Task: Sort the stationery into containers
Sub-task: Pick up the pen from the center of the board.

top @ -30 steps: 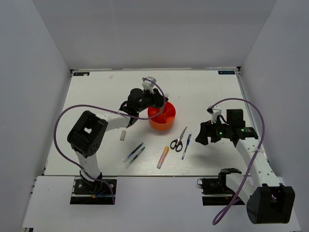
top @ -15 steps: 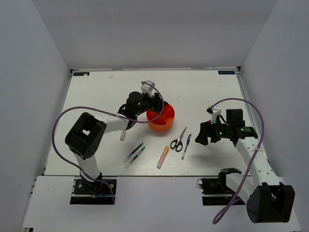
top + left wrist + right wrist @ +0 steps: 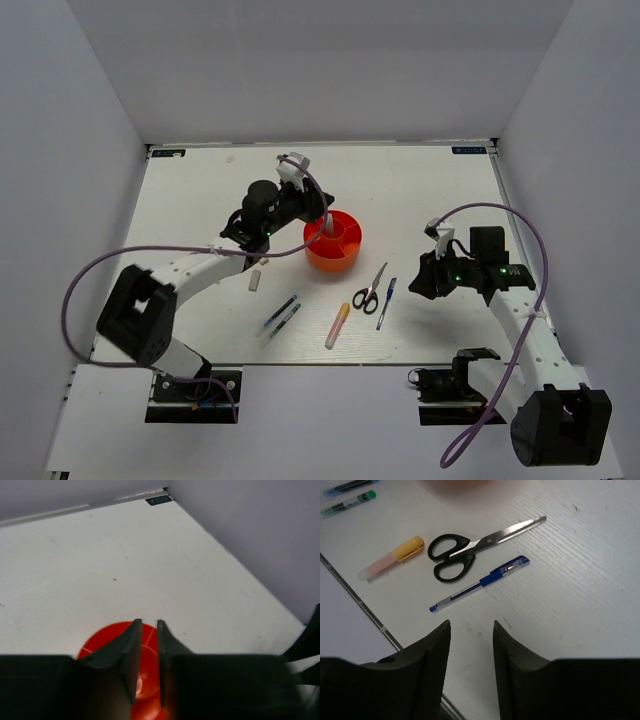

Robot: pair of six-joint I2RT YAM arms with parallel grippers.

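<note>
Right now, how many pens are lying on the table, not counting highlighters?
3. The blue pen lies just right of the scissors. A blue-tinted thin pen and a green-tinted thin pen lie side by side, left of the highlighter. The tub could hide more.

- An orange-red tub [image 3: 346,253] sits mid-desk [image 3: 420,180], with a whitish item [image 3: 328,224] poking up from it.
- The left hand [image 3: 316,207] hangs at the tub's far-left rim.
- Nearer lie scissors [image 3: 369,291], a blue pen [image 3: 386,302], a highlighter [image 3: 337,325], two thin pens [image 3: 279,315] and an eraser [image 3: 254,281].
- The right hand [image 3: 424,279] is near the blue pen's right side.
</note>
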